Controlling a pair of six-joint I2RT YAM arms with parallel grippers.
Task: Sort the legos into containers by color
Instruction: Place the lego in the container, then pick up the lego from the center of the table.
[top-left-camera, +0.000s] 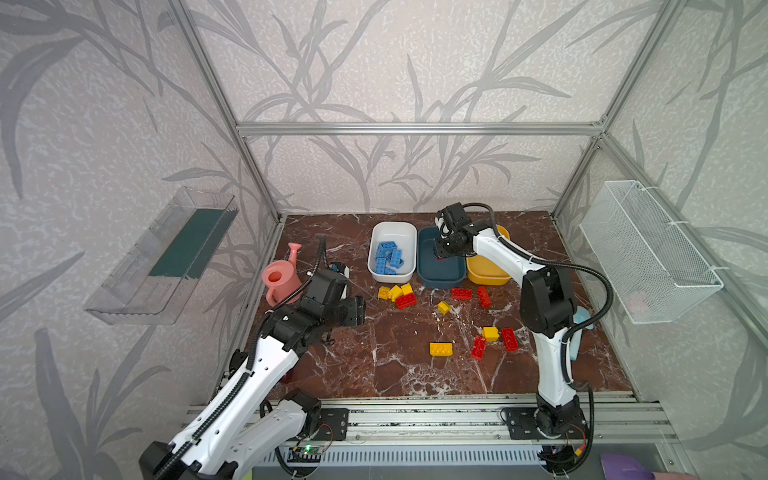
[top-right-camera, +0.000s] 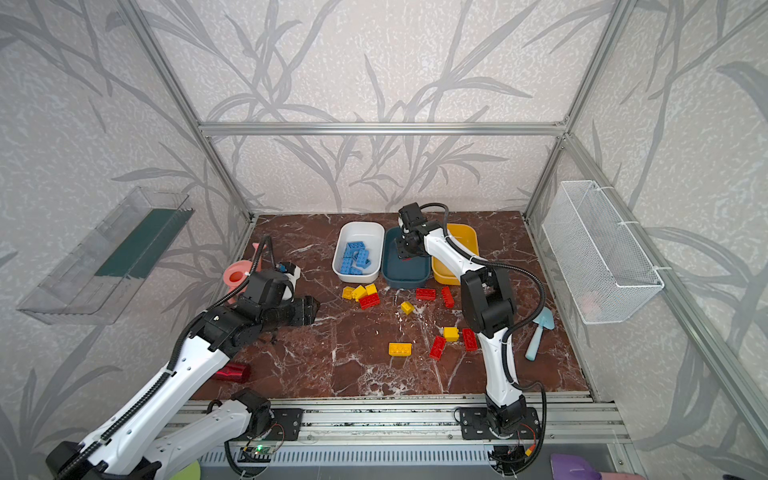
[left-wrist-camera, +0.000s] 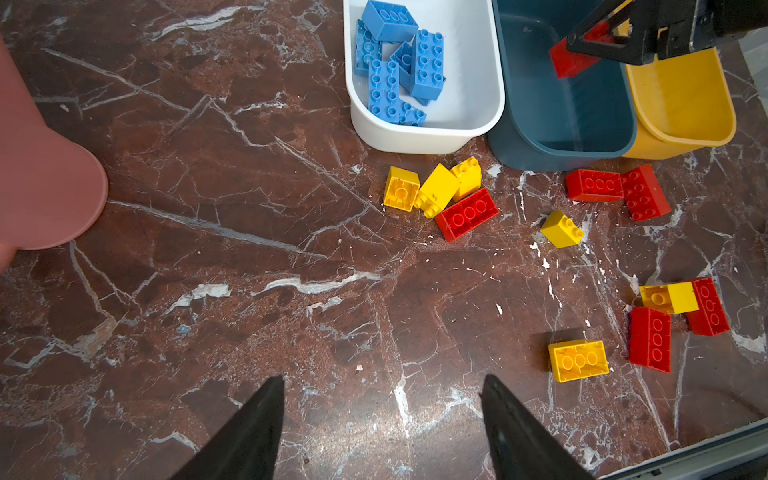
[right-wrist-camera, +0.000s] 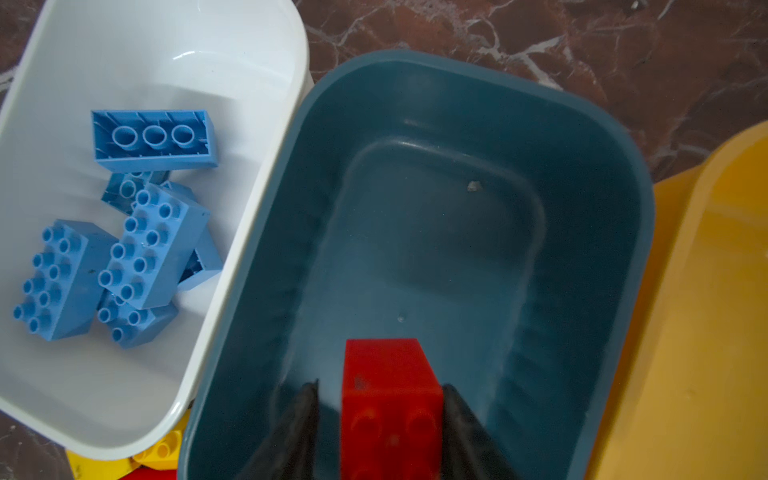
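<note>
Red brick going into the teal tub.

The right gripper (right-wrist-camera: 380, 388) hangs low over the teal tub (right-wrist-camera: 582, 124), jaws a little apart. A gap shows beside the red brick (right-wrist-camera: 386, 361) between them, so it can drop in. Five reds (left-wrist-camera: 467, 212) and six yellows (left-wrist-camera: 577, 359) lie on the table. About six blues (left-wrist-camera: 428, 58) sit in the white tub (left-wrist-camera: 469, 124). The yellow tub (left-wrist-camera: 685, 104) looks bare. The left gripper (left-wrist-camera: 384, 378) hangs aside, spread wide and empty.

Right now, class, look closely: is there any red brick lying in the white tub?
No, in the right wrist view the white tub holds only blue bricks.
</note>
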